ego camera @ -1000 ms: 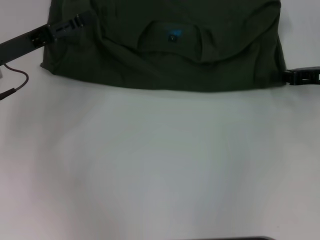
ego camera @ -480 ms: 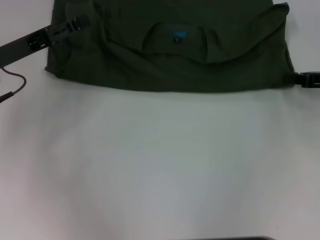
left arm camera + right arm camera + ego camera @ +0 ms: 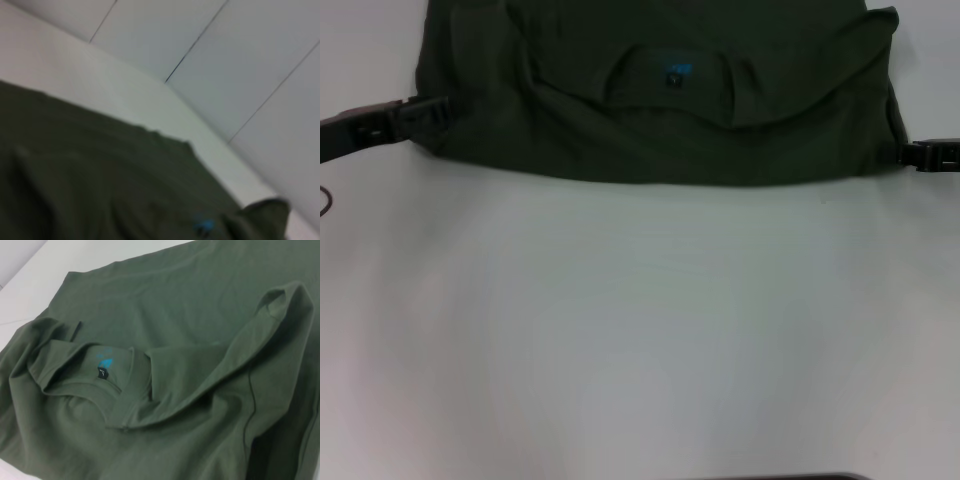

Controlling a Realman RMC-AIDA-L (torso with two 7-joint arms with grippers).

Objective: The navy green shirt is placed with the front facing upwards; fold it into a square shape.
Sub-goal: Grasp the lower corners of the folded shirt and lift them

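A wide white table (image 3: pixel 640 330) filled nearly all of the head view, bare and smooth across its near half. In the left wrist view the tabletop ran back to a pale wall (image 3: pixel 240 55) marked by thin dark seams between panels; no other view showed that wall.

The shirt (image 3: pixel 660 90) lay at the far side of the table, a broad dark olive-green mass with a folded edge facing the robot and its far part cut off by the top of the head view. Its fabric was rumpled, with a loose fold curving across the right half. The right wrist view gave the closest look at the cloth: the layers were bunched around the collar (image 3: pixel 95 375), a sleeve or flap (image 3: pixel 280 305) was turned up and standing off the layer beneath, and a long seam ran down the fabric.

The left gripper (image 3: pixel 425 112) reached in from the left edge of the head view and met the shirt's left edge near its near corner; its dark fingers merged with the cloth, so I could not tell whether they were clenched or released. The right gripper (image 3: pixel 905 153) came in from the right edge and touched the shirt's near right corner; its finger state could not be told either.

Inside the collar sat a small black neck tag (image 3: pixel 102 373) with a teal print (image 3: pixel 105 359) just beside it, a mere blue speck in the head view and a blurred blue spot in the left wrist view.
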